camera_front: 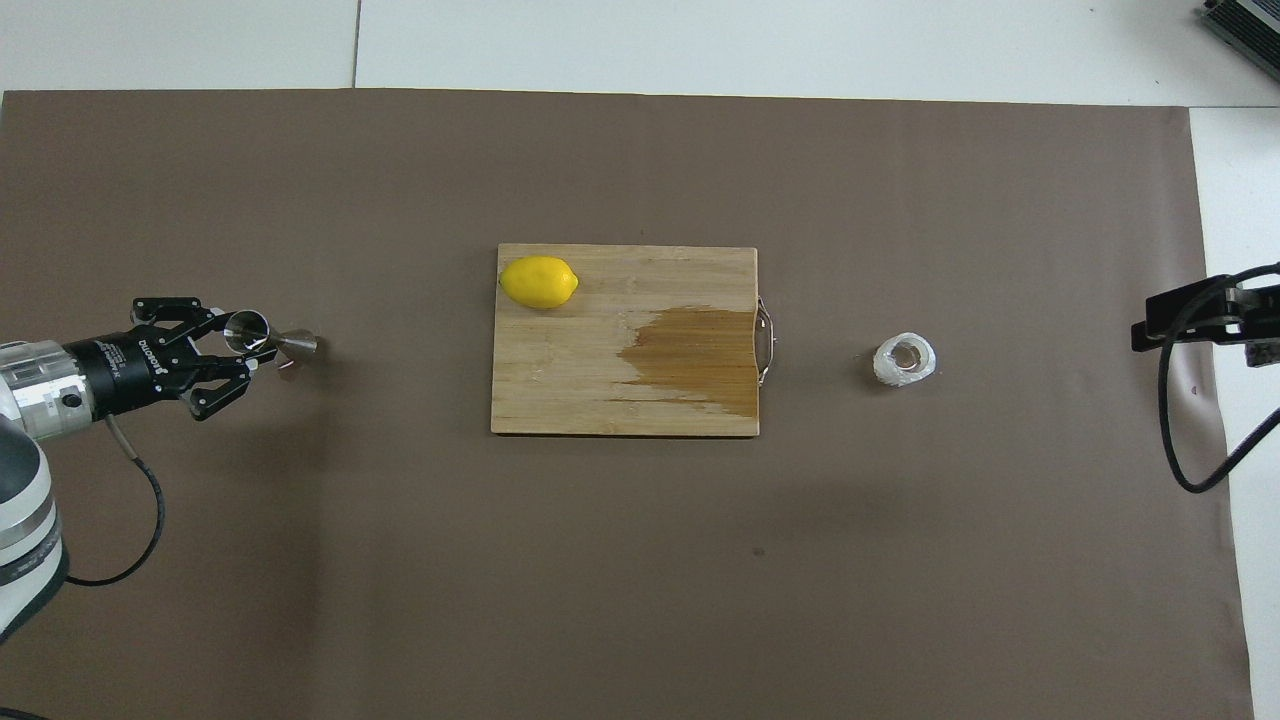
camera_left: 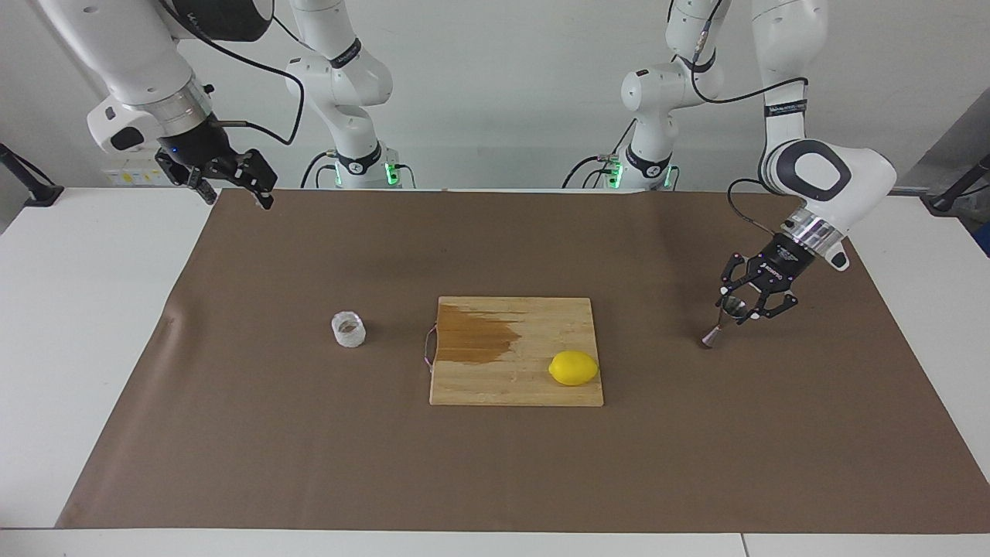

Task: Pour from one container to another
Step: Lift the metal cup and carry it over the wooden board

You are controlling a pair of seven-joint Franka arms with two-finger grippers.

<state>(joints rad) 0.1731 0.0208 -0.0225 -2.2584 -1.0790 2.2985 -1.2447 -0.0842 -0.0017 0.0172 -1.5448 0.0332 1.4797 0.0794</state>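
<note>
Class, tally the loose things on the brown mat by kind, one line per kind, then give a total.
Containers: 2 (clear cup, steel jigger)
Fruit: 1 (lemon)
Boards: 1 (cutting board)
Total: 4

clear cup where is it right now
The clear cup stands upright on the brown mat toward the right arm's end of the table, beside the cutting board's handle end, with no gripper near it.
</note>
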